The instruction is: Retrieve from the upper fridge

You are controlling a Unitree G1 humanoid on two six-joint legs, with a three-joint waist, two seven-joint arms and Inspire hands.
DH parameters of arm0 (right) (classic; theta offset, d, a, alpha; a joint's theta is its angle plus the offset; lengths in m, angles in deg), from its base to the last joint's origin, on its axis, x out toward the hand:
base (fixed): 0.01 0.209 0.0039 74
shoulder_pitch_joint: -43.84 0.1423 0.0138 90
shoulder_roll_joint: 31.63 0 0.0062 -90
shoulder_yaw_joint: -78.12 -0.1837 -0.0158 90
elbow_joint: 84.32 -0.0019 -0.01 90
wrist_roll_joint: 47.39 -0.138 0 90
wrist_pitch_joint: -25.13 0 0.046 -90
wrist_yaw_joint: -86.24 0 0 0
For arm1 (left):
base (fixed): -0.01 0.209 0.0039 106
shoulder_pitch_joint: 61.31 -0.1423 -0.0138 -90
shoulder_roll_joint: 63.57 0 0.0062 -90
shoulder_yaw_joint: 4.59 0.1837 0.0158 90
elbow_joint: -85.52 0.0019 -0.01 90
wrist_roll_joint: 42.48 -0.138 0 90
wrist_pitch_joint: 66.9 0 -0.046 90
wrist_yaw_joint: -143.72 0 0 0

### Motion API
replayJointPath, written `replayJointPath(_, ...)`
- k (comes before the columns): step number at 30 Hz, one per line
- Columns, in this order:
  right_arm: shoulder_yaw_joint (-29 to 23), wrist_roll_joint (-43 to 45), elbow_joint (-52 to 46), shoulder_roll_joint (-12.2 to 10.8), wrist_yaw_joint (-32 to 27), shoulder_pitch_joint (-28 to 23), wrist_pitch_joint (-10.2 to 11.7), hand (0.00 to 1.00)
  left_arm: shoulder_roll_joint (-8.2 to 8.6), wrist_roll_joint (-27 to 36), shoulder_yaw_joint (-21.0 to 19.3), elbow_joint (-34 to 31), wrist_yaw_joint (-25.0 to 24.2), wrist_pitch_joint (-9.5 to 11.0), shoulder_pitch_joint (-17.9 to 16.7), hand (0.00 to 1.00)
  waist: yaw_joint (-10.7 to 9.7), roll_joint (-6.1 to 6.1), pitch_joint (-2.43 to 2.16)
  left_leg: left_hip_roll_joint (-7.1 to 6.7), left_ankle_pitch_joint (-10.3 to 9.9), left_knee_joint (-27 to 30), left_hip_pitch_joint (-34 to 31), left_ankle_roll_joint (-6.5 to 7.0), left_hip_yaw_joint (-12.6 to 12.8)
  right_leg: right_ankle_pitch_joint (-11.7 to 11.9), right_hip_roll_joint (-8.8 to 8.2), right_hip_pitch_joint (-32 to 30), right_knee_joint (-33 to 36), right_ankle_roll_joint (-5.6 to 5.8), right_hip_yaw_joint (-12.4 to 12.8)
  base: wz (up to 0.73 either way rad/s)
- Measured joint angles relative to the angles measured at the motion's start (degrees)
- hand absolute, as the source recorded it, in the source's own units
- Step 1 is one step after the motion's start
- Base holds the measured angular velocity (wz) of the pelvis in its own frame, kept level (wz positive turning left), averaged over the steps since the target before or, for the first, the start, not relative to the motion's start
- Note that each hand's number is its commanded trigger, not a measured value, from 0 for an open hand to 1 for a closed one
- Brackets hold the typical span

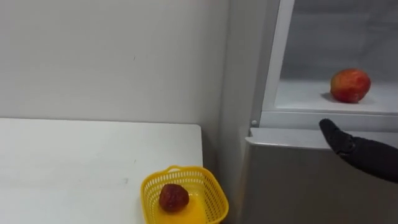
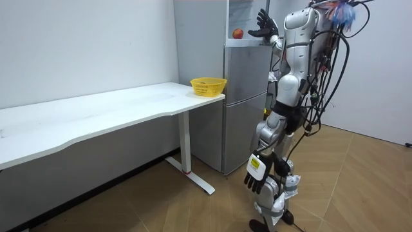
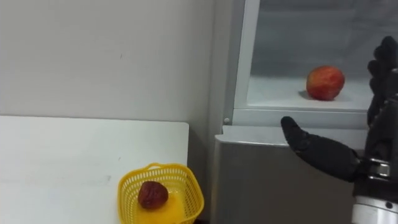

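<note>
Apple [image 3: 325, 83]: red, on the upper fridge shelf [image 3: 273, 93], compartment open, not yet taken. Right hand [image 3: 323, 152]: raised near it, fingers spread, gripping nothing. Left hand [image 2: 257, 177]: hanging by the leg, fingers relaxed. Yellow basket [image 3: 186, 186]: on the tabletop [image 3: 62, 162], holding one dark red fruit [image 3: 152, 194]. Your reach looks nearly done; grasp, withdrawal and, likely, deposit remain.
</note>
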Motion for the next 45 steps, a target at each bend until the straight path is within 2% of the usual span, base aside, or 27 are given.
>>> replayJointPath(6, -0.4, 0.1, 0.7, 1.1, 0.0, 0.2, 0.1, 0.0, -0.12, 0.0, 0.0, -0.5, -1.4, 0.0, 0.1, 0.0, -0.1, -0.56, 0.04, -0.14, 0.0, 0.0, 0.2, 0.03, -0.5, -0.1, -0.16, 0.0, 0.0, 0.06, -0.3, 0.04)
replayJointPath(9, -1.8, -0.6, 3.5, 2.7, 0.7, 0.5, -0.2, 0.0, -0.18, 0.0, -1.2, -1.1, -2.1, 0.0, 0.0, 0.0, 0.1, -0.86, 0.01, -0.21, 0.0, 0.0, 0.2, 0.03, -0.7, -0.3, -0.52, 0.0, 0.1, 0.14, -0.4, 0.01)
replayJointPath(12, -3.8, -0.6, 5.9, 3.1, 0.4, 2.2, -1.3, 0.0, -0.25, -0.1, -2.1, -1.7, -2.4, -0.2, -0.4, 0.0, 0.0, -1.12, 0.02, -0.24, 0.0, -0.1, 0.2, 0.03, -0.8, -0.3, -0.52, 0.0, 0.1, 0.19, -0.4, 0.0)
replayJointPath(16, -4.2, -2.3, 9.8, 5.4, -0.2, 5.4, -2.8, 0.0, -0.52, -0.4, -2.1, -2.8, -2.4, -0.6, -0.5, 0.0, 0.2, -1.69, 0.05, -0.26, 0.0, 0.0, 0.1, 0.03, -1.0, -0.3, -0.51, 0.1, 0.1, 0.19, -0.5, 0.01)
replayJointPath(18, -4.1, -3.1, 10.3, 5.4, -0.4, 6.5, -3.9, 0.0, -0.92, -0.4, -2.0, -2.6, -2.4, -0.7, -0.1, 0.0, 0.1, -2.05, 0.14, -0.31, 0.0, 0.0, 0.1, 0.04, -1.3, -0.4, -0.51, 0.3, 0.1, 0.15, -0.7, 0.06)
replayJointPath(21, -4.1, -4.8, 13.3, 6.1, -0.3, 10.2, -3.9, 0.0, -2.06, -0.1, -2.0, -2.8, -2.5, -0.8, 0.1, 0.0, 0.0, -2.88, 0.4, -0.3, 0.0, 0.2, 0.0, 0.03, -1.5, -0.5, -0.53, 0.4, 0.2, 0.08, -0.9, 0.03)
replayJointPath(23, -4.1, -6.6, 17.9, 8.4, -0.3, 15.0, -3.9, 0.0, -2.49, -0.1, -2.1, -2.7, -2.4, -0.7, 0.4, 0.0, -0.1, -3.26, 0.28, -0.36, 0.0, 0.5, -0.2, 0.03, -1.5, -0.5, -0.69, 0.3, 0.2, 0.09, -1.5, 0.04)
replayJointPath(26, -4.2, -6.8, 23.9, 12.1, -0.2, 19.0, -4.0, 0.0, -3.25, -0.5, -2.2, -2.7, -2.4, -0.6, 0.4, 0.0, 0.2, -3.9, 0.13, -0.42, 0.0, 0.6, -0.3, 0.03, -1.9, -0.5, -0.74, 0.5, 0.2, 0.1, -2.4, 0.09)
replayJointPath(33, -4.1, -6.6, 27.8, 14.8, 0.9, 20.7, -4.6, 0.0, -3.64, -0.5, -2.3, -2.7, -2.4, -1.8, 0.7, 0.0, 0.3, -4.16, 0.07, -0.3, 0.0, 0.7, -0.8, 0.01, -2.3, -0.5, -0.92, 0.2, 0.2, 0.07, -3.5, 0.05)
replayJointPath(35, -4.1, -7.4, 29.6, 15.8, 1.9, 20.7, -5.3, 0.0, -3.64, -0.5, -2.6, -2.7, -2.5, -1.8, 0.3, 0.0, 0.2, -4.24, -0.01, -0.36, 0.0, 0.6, -1.0, 0.0, -2.6, -0.5, -0.98, 0.0, 0.3, 0.05, -3.6, 0.0)
replayJointPath(40, -4.2, -8.9, 30.5, 16.8, 3.5, 20.8, -7.0, 0.0, -3.58, -0.6, -4.9, -2.8, -3.3, -2.1, -0.2, 0.0, 0.2, -4.45, -0.22, -0.34, 0.0, 0.9, -1.2, -0.03, -2.6, -0.5, -0.94, 0.0, 0.2, -0.03, -3.6, 0.0)
replayJointPath(44, -4.1, -10.9, 36.2, 17.4, 5.3, 23.7, -7.9, 0.0, -3.53, -0.6, -5.0, -3.3, -3.0, -2.8, -0.3, 0.0, 0.2, -4.83, -0.46, -0.37, 0.0, 1.0, -1.1, -0.04, -2.7, -0.5, -0.94, 0.1, 0.1, -0.03, -3.6, 0.0)
replayJointPath(45, -4.0, -12.0, 38.9, 18.4, 5.5, 25.4, -8.9, 0.0, -3.56, -0.6, -5.0, -3.7, -2.8, -3.0, -0.4, 0.0, 0.4, -4.92, -0.49, -0.43, 0.0, 1.0, -1.2, -0.04, -2.9, -0.5, -0.94, 0.2, 0.1, -0.03, -3.6, 0.04)
